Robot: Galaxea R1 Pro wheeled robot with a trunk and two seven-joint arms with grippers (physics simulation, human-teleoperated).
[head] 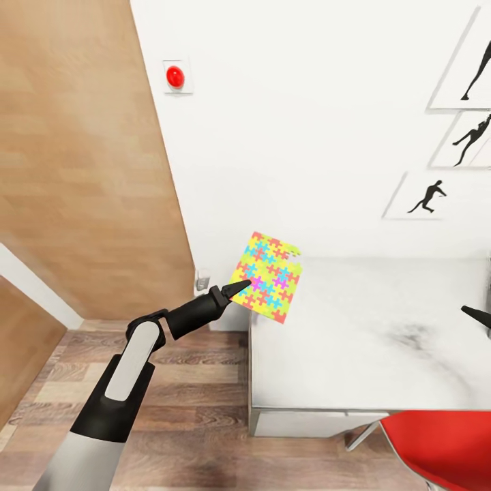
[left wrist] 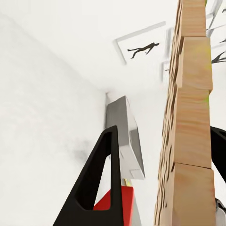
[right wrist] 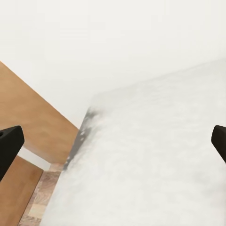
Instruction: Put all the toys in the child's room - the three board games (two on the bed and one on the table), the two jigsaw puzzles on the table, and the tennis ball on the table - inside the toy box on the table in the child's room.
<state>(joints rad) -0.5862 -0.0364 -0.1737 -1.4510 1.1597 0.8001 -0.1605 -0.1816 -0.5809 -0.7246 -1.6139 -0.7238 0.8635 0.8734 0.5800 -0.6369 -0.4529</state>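
**Count of things in view**

One jigsaw puzzle (head: pixel 268 276). One light surface (head: pixel 368 341). Three silhouette prints (head: pixel 426 196) on the wall, perhaps a fourth cut off. One red button (head: pixel 175 76). One red chair (head: pixel 443 447). Two tools: left tool (head: pixel 240 286), right tool (head: pixel 475 315).

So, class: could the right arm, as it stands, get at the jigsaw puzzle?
Probably not without moving. The jigsaw puzzle is already clamped in the left gripper off the table's far-left corner, while the right gripper sits at the far right, jaws open.
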